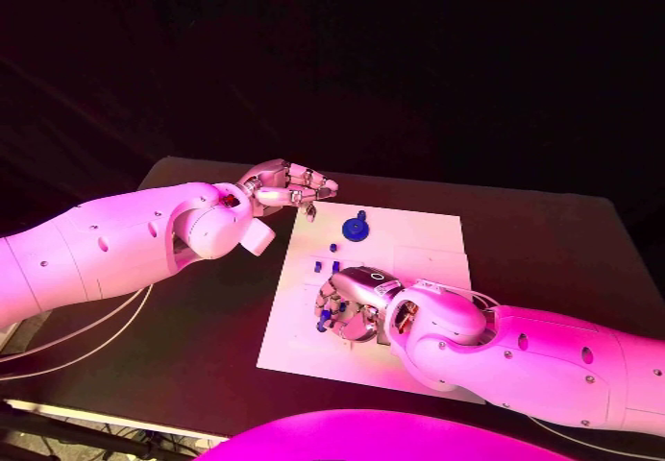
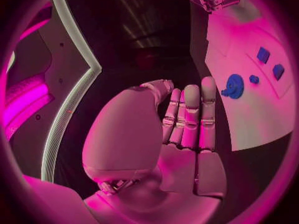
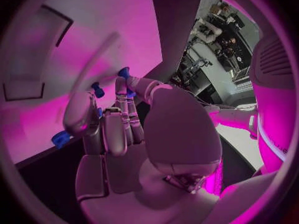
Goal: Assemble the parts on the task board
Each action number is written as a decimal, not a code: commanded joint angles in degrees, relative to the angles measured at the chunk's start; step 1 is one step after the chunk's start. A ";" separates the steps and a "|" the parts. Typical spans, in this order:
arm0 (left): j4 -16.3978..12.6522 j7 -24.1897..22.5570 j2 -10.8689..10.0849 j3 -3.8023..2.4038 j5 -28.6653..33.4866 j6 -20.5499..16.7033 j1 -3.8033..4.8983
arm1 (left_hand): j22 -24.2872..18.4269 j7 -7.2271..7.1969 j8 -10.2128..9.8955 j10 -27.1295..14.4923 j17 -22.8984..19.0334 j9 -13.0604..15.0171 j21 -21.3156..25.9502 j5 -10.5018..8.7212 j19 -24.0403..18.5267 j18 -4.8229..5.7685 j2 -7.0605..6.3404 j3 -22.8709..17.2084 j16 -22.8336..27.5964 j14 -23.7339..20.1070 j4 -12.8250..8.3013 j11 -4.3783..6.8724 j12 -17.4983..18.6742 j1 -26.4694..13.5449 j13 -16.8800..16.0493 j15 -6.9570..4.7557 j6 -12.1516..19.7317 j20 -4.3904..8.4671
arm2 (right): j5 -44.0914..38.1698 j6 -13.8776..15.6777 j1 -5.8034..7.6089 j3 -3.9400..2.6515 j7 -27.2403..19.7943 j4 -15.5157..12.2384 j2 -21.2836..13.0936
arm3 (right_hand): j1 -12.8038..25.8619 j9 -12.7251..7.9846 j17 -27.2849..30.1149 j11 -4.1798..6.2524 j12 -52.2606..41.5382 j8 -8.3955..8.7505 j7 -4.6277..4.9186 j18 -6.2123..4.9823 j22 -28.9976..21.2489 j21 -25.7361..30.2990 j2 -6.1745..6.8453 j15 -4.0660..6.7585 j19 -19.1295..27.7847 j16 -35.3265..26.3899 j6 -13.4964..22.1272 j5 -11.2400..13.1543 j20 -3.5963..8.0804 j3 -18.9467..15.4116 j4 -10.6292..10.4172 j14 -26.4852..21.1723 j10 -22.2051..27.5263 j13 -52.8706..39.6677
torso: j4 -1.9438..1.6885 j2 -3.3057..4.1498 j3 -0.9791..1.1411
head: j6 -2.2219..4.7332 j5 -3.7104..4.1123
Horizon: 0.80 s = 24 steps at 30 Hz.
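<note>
The white task board (image 1: 423, 252) lies in the middle of the black table. A blue gear (image 1: 357, 229) sits near its far edge, also seen as the blue gear (image 2: 234, 86) in the left wrist view. Small blue parts (image 1: 334, 247) lie below it. My right hand (image 1: 355, 302) hovers well above the board's left part, its thumb and a finger pinching a small blue part (image 3: 124, 74); two more blue parts (image 3: 97, 89) lie by its fingers. My left hand (image 1: 288, 185) hovers off the board's far left corner, fingers (image 2: 192, 115) straight and side by side, holding nothing.
Shallow rectangular recesses (image 3: 54, 22) mark the board (image 3: 93, 40). Bare black table (image 1: 194, 317) surrounds the board on the left and front. Thin cables (image 1: 84, 336) trail under my left arm near the table's left edge.
</note>
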State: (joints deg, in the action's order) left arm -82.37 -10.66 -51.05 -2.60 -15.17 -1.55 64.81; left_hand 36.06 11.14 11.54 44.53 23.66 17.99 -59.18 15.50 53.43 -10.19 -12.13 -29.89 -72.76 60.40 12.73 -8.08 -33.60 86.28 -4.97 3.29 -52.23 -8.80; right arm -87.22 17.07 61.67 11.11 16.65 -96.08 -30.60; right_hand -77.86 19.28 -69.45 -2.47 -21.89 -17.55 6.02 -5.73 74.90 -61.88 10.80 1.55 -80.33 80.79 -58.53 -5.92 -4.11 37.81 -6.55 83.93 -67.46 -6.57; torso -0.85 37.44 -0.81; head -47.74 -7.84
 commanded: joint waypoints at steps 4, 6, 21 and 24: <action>-0.05 -0.11 0.16 -0.03 0.41 1.03 0.06 | -0.05 -0.16 0.34 -0.26 -0.08 0.06 0.19 -0.30 0.02 -0.44 0.10 -0.21 -0.19 0.00 -0.26 0.00 -0.30 -0.60 0.00 0.37 0.42 -0.26 | -2.44 -1.60 -0.42 0.06 2.14 0.63 0.49 | 0.70 6.84 0.32 -0.11 0.48 -3.50 0.34 0.27 4.58 0.99 -0.53 0.14 0.50 0.03 0.38 0.05 -0.13 0.42 0.55 2.07 0.49 -0.08 | -0.01 0.00 -0.01 | -0.01 0.00; -0.04 -0.10 0.16 -0.03 0.41 1.05 0.06 | -0.05 -0.16 0.34 -0.26 -0.08 0.06 0.19 -0.30 0.02 -0.44 0.10 -0.21 -0.19 0.00 -0.26 0.00 -0.30 -0.60 0.00 0.37 0.42 -0.26 | -2.53 -1.77 -0.47 0.07 2.23 0.70 0.59 | 0.91 6.91 0.34 -0.24 0.64 -3.41 0.50 0.27 4.57 1.12 -0.46 0.03 0.55 0.01 0.71 0.21 -0.20 0.44 0.81 2.04 0.82 -0.10 | 0.02 0.01 -0.03 | -0.02 0.02; -0.04 0.06 0.21 -0.02 0.41 1.29 0.06 | -0.07 -0.16 0.38 -0.34 -0.09 0.10 0.22 -0.31 0.01 -0.44 0.09 -0.23 -0.20 -0.02 -0.31 0.00 -0.33 -0.69 0.01 0.37 0.47 -0.27 | -1.45 -3.13 -0.58 0.16 0.65 0.75 0.78 | 3.94 6.00 0.57 -1.16 1.06 -0.75 1.64 0.17 4.52 2.07 2.23 -0.76 0.80 -0.06 3.46 -1.22 -0.92 -1.64 1.66 1.91 2.18 -0.59 | 0.00 -0.01 -0.02 | 0.06 0.07; -0.05 0.09 0.17 -0.01 0.41 1.33 0.06 | -0.07 -0.16 0.38 -0.34 -0.09 0.10 0.22 -0.31 0.01 -0.44 0.09 -0.23 -0.20 -0.02 -0.31 0.00 -0.33 -0.69 0.01 0.37 0.47 -0.27 | -1.39 -3.00 -0.58 0.16 0.58 0.61 0.62 | 4.50 5.68 0.62 -1.23 1.01 -0.01 1.73 0.16 4.53 2.19 3.05 -0.83 0.79 -0.06 3.83 -1.47 -1.01 -2.46 1.74 1.89 2.20 -0.75 | -0.01 0.00 -0.01 | 0.08 0.10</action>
State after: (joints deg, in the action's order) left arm -82.31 -10.43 -50.96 -2.58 -15.15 -1.26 64.81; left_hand 36.07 10.93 11.54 44.54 23.66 18.02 -59.18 15.50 53.43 -10.19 -12.13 -30.05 -72.76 60.40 12.57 -8.08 -33.61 86.28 -4.97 3.28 -52.02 -8.80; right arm -88.46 15.88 61.21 11.21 17.26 -95.52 -29.86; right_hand -73.38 25.06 -68.86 -3.49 -20.72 -17.72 7.85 -5.74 74.94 -59.89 13.24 1.11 -79.70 80.79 -55.16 -7.11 -4.74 35.56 -4.84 83.92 -65.59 -7.28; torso -0.85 37.43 -0.82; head -47.68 -7.76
